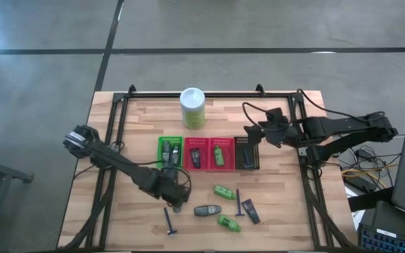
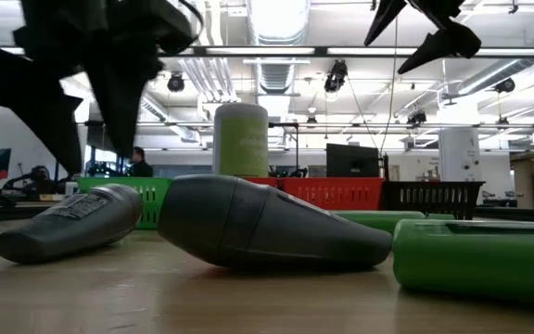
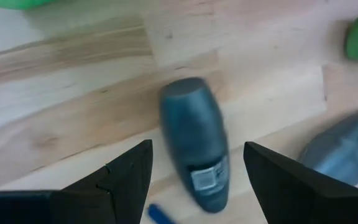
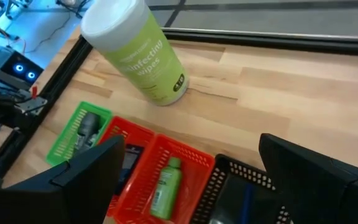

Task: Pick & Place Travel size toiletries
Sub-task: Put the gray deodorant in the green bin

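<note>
My left gripper (image 1: pixel 176 199) (image 3: pixel 197 180) hangs open over the table's near middle. Its fingers stand on either side of a dark grey oval bottle (image 3: pixel 194 143) (image 2: pixel 68 223) that lies on its side, and they do not touch it. A second grey bottle (image 1: pixel 207 210) (image 3: pixel 344 149) lies to its right. Two green bottles (image 1: pixel 223 191) (image 1: pixel 228 223), a dark packet (image 1: pixel 250 211) and two blue sticks (image 1: pixel 239 202) (image 1: pixel 169 221) also lie flat on the wood. My right gripper (image 1: pixel 253 133) (image 4: pixel 191 180) is open, raised over the black basket (image 1: pixel 247 152).
A row of baskets crosses the table's middle: green (image 1: pixel 169 151) with two grey bottles, two red (image 1: pixel 196 153) (image 1: pixel 219 152) with a packet and a green bottle, black with a blue stick. The white-and-green wipes canister (image 1: pixel 193 107) stands behind them. Black rails frame the table.
</note>
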You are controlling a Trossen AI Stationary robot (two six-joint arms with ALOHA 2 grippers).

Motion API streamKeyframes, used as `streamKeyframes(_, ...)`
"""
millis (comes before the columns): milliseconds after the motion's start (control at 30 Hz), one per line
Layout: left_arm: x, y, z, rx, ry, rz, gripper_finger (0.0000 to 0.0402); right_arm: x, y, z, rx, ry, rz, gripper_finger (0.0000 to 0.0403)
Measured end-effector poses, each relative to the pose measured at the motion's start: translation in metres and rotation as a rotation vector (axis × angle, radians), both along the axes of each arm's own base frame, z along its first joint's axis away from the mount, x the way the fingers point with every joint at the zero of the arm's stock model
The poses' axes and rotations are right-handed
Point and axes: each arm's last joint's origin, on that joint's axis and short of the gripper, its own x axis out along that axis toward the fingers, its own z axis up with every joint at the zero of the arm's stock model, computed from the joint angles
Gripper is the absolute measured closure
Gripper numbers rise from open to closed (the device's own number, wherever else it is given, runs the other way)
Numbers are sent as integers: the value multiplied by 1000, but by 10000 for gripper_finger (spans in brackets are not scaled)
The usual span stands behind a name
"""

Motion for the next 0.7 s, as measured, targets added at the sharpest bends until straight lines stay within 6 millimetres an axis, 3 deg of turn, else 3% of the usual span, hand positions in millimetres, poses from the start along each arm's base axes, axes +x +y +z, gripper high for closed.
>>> streamKeyframes(333, 17, -4, -30, -9, 104, 11, 144, -15, -3, -2, -20, -4, 15, 35)
streamKeyframes(700, 21, -1, -35, -5, 97, -12, 154, -25, -4, -8, -2, -20, -2, 35)
